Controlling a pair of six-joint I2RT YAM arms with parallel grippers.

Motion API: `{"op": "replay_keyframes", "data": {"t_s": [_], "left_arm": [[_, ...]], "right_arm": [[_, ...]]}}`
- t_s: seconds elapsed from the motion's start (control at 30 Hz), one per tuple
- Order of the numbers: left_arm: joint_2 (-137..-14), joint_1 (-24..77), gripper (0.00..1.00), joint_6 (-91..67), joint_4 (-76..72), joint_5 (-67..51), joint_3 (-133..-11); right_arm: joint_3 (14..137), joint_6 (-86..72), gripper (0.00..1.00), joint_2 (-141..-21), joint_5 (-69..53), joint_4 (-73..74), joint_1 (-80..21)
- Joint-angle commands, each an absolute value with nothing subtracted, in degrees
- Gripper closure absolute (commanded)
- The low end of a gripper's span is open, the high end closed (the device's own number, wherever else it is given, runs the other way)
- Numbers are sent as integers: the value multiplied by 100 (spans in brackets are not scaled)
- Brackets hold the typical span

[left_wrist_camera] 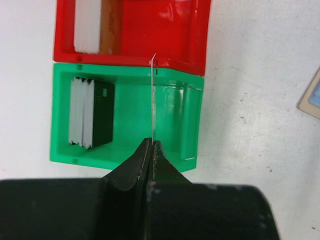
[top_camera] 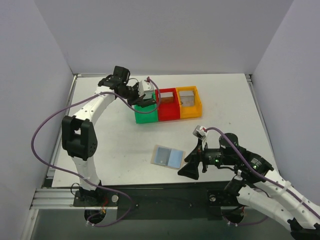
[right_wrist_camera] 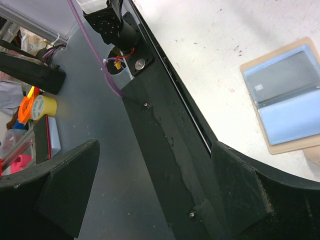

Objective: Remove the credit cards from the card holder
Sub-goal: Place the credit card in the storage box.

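The tan card holder [top_camera: 168,157] lies open on the table near the front, and a grey card [right_wrist_camera: 282,80] shows in one of its bluish pockets in the right wrist view. My left gripper [top_camera: 144,101] hovers over the green bin [top_camera: 145,116]. It is shut on a thin card seen edge-on [left_wrist_camera: 153,100], held upright above the bin [left_wrist_camera: 175,120]. A dark card [left_wrist_camera: 102,112] stands in that bin. My right gripper [top_camera: 192,166] is open and empty, just right of the holder, over the table's front edge [right_wrist_camera: 155,190].
A red bin [top_camera: 167,109] with a brownish card [left_wrist_camera: 110,25] and an orange bin [top_camera: 190,106] with a grey card stand in a row beside the green one. White dividers [left_wrist_camera: 82,112] stand in the bins. Grey walls enclose the table.
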State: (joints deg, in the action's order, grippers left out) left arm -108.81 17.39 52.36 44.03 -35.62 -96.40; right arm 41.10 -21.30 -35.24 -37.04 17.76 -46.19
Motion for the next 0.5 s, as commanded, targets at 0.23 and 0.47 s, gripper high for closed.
{"op": "replay_keyframes", "data": {"t_s": [0.23,0.47], "left_arm": [[-11355,1758,100,5809,4649,-3085,-10327],[-11557,1784,100,5915,4632,-2734,-10538]], "right_arm": [[3894,-2434,13,-3437,-3885,1081,-4632],[3911,-2400,13,-3366,-3762,1125,-4632]]}}
